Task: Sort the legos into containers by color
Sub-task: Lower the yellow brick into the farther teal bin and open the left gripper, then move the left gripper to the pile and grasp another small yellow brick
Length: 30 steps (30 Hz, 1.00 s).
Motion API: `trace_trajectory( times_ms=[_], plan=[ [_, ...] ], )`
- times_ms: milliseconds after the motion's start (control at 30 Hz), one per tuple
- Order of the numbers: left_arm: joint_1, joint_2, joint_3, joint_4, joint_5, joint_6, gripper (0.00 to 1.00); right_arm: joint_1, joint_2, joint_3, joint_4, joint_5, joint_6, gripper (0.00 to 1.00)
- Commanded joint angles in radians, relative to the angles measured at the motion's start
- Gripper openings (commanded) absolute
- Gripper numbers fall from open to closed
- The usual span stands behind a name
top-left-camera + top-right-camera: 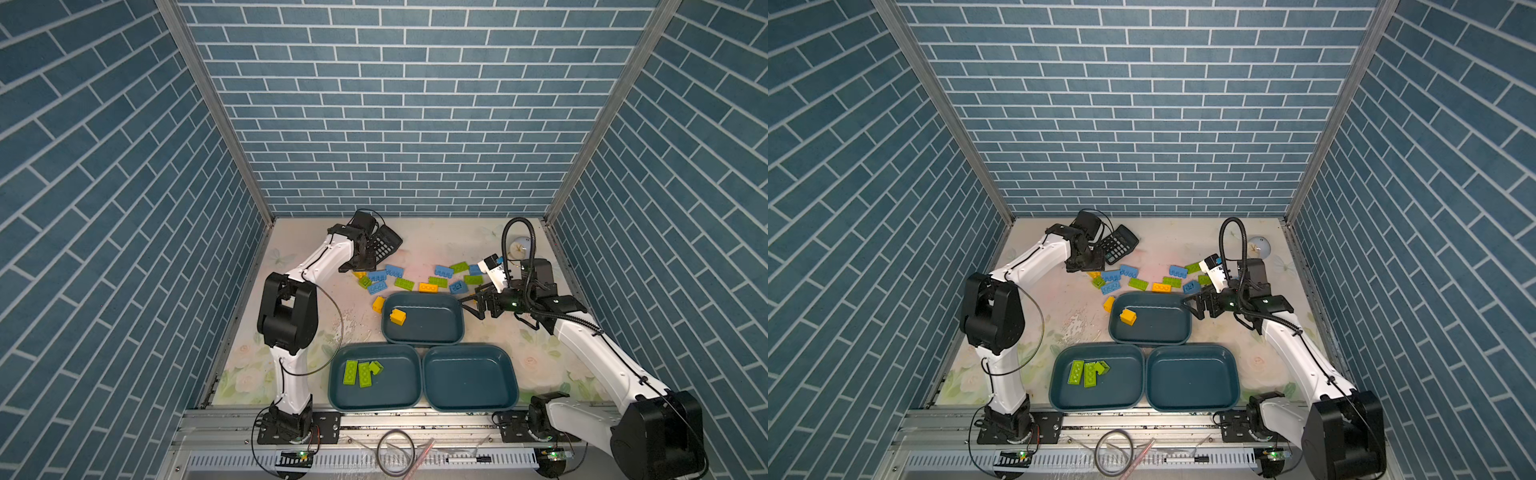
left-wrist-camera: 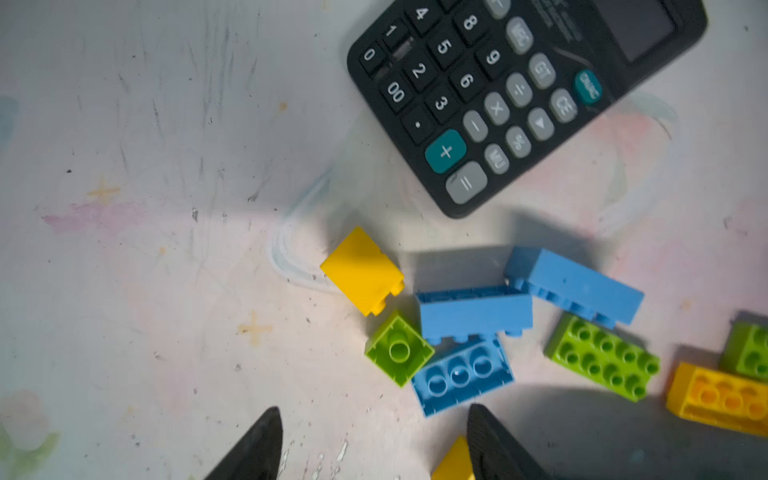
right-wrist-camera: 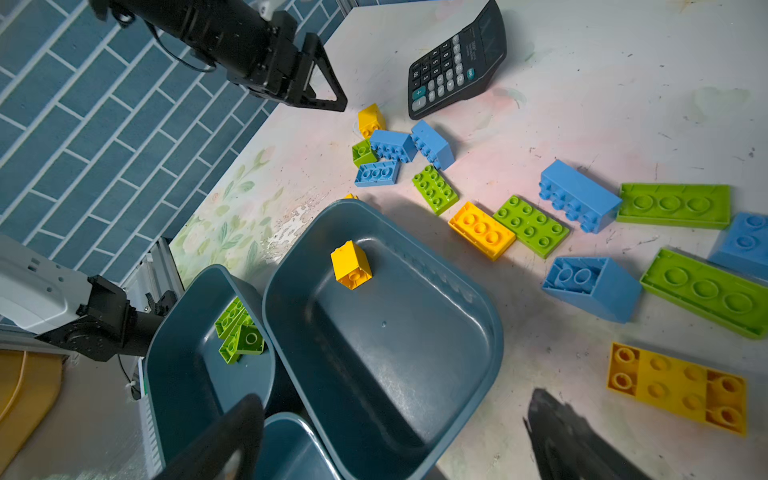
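1. Hovering with the left pincer (image 2: 374, 411) above the left end of the loose pile (image 1: 405, 284) on the tabletop (image 2: 145, 249); fingers parted to a middling gap, nothing gripped.
2. Just beyond those fingertips, toward the calculator (image 2: 519, 83): a small yellow brick (image 2: 361, 270), toppled on its side, studs turned toward a small green brick (image 2: 399, 349) just beside it.
3. Crowded against that green one: two blue bricks (image 2: 473, 313), one half over the other, so little finger room on that flank.
4. Held with the right pincer (image 3: 395, 403) by the right end of the far tray (image 1: 432, 320); jaws at their widest, empty. Nearest to it, a lone yellow brick (image 1: 456, 286).
5. Sorted so far: one yellow piece (image 1: 398, 316) in the far tray, three green pieces (image 1: 361, 372) in the near left tray (image 1: 395, 390), none in the near right tray (image 1: 469, 382). Most bricks loose between calculator and far tray.
6. Probably next: the toppled yellow brick. Left arm plainly nearer; right arm well apart from it, across the whole pile. Likely calls for easing forward and down, closing across the smooth faces rather than the studs, and keeping clear of the green neighbour.
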Motion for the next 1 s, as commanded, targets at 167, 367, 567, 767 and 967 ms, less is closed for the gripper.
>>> trace_trajectory(
  times_ms=[167,367,567,767,967],
  plan=[
    [0.023,0.105,0.050,0.103,-0.053,-0.322,0.73,-0.002,0.069,0.078,-0.003,-0.035,0.010,0.99],
    [0.033,0.179,0.101,0.053,-0.103,-0.395,0.72,-0.002,0.093,0.083,-0.001,-0.045,0.019,0.99],
    [0.045,0.223,0.115,0.066,-0.092,-0.435,0.70,-0.002,0.121,0.087,0.008,-0.043,0.025,0.99],
    [0.045,0.272,0.140,0.072,-0.056,-0.449,0.61,-0.002,0.158,0.108,0.016,-0.049,0.028,0.99],
    [0.045,0.271,0.111,0.096,-0.025,-0.433,0.36,-0.002,0.173,0.114,0.011,-0.044,0.019,0.99]
  ],
)
